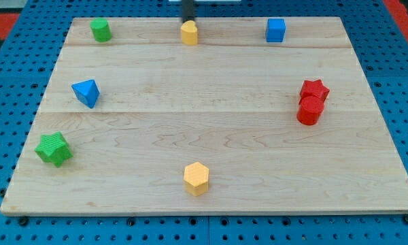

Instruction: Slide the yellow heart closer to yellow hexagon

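The table (211, 136) is a pale wooden board set on a blue perforated base, and it carries eight blocks. No containers are present.

The landmark for all positions is the yellow hexagon (196, 178), which stands near the table's bottom edge, about mid-width.

The yellow heart (189, 33) lies well apart from the hexagon, almost straight toward the view's top and very slightly to the view's left, close to the table's top edge. The board between the two is free of blocks.

The arm carries no hand, only a rod, so there is nothing to open or close. The tip (189, 21) sits at the heart's top side, touching it or just short of it; contact cannot be confirmed. Tip, heart and hexagon lie nearly on one line. In judgement, a push toward the view's bottom would carry the heart toward the hexagon.

Other blocks, relative to the hexagon:
- Red star (314, 90) and red cylinder (309, 111), touching, up and right.
- Green star (54, 149), left.
- Blue triangle (86, 92), up and left.
- Blue cube (275, 30), top right.
- Green block (100, 30), top left.
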